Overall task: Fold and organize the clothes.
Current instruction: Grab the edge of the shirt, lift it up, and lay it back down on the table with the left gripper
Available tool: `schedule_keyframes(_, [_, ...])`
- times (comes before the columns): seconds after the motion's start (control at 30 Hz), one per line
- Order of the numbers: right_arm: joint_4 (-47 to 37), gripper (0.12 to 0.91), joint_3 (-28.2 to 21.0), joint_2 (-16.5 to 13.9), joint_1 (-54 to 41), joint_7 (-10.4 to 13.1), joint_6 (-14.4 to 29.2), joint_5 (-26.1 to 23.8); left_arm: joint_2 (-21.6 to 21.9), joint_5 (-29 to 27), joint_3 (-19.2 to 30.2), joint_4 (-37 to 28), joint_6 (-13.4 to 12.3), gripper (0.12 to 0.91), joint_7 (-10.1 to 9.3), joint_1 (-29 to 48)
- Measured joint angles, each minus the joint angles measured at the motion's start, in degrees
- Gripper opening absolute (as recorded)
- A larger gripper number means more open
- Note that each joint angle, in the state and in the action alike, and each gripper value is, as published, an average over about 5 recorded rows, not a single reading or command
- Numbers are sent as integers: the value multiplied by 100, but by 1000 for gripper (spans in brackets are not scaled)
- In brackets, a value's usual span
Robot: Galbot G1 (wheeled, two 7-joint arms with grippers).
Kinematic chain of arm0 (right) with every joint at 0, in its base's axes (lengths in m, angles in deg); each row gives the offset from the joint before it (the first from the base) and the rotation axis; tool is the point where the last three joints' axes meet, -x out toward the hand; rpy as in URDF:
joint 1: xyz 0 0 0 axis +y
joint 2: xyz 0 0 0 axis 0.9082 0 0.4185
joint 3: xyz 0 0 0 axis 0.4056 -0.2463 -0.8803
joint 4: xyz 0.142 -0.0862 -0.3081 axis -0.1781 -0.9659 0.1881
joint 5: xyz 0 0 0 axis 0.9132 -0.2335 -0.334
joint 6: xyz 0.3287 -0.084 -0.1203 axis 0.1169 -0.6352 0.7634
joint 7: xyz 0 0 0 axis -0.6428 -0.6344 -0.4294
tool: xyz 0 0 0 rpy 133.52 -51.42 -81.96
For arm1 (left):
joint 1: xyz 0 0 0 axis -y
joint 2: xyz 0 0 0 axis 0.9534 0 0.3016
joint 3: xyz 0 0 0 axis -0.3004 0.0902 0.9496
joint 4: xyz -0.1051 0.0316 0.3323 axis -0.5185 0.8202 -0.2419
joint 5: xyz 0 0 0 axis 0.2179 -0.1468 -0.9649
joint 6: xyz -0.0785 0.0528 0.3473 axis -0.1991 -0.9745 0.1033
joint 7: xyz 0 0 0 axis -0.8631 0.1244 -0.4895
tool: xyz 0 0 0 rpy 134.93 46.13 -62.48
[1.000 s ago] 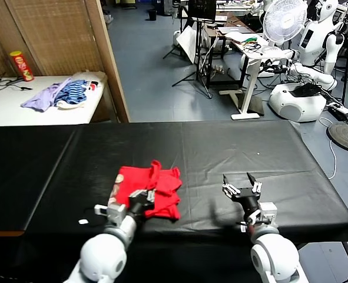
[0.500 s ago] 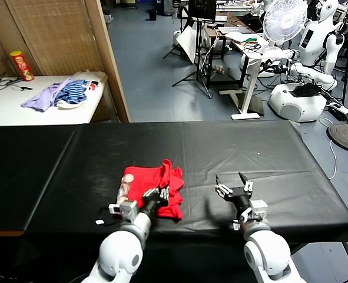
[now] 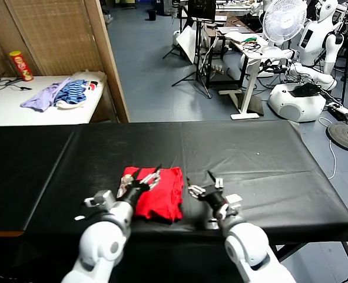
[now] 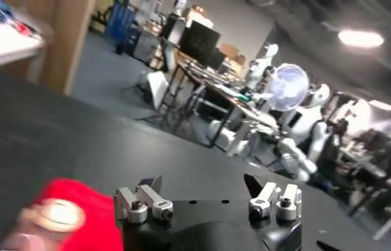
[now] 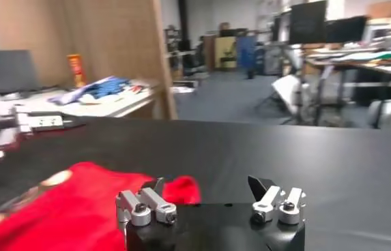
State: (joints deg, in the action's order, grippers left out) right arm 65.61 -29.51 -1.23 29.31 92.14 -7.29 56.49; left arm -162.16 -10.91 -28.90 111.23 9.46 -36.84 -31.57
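Observation:
The clothes, a bright red T-shirt (image 3: 159,194), lie folded into a compact bundle on the black table (image 3: 250,153) near its front edge. My left gripper (image 3: 145,177) stands open over the shirt's left part, with nothing between its fingers. In the left wrist view, the red shirt (image 4: 79,208) with its printed patch lies beside the open left gripper (image 4: 205,185). Just right of the shirt my right gripper (image 3: 201,181) is open and empty. The right wrist view shows the shirt (image 5: 65,201) in front of the open right gripper (image 5: 209,185).
A white side table (image 3: 9,109) at the back left carries a lilac garment (image 3: 41,97), a blue-striped garment (image 3: 73,92) and a red can (image 3: 22,65). A wooden partition (image 3: 106,53) stands behind. The table's front edge runs just below the shirt.
My left gripper has opened and let go of the shirt's raised fold, which now lies flat. The right gripper has moved left, close to the shirt.

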Motion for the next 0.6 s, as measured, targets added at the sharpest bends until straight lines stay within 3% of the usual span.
schedule_keyframes(0.2, [-530,798,-362,103,-132,278,-67,-1321,103,-128,-414,-248,-105,798,106,-186])
schedule_keyframes(0.3, [-646,798,-371,167,-118,417,34,-1688,83,-116,-538,-382,-142,798,135,-208])
schedule_keyframes(0.43, [-585,798,-292,235,-71,592,385,-1473,67,144,-683,-519,-153,798,176,-221])
schedule_keyframes(0.6, [-137,798,1,151,53,612,623,-463,-18,1040,-875,-637,-41,798,123,-217])
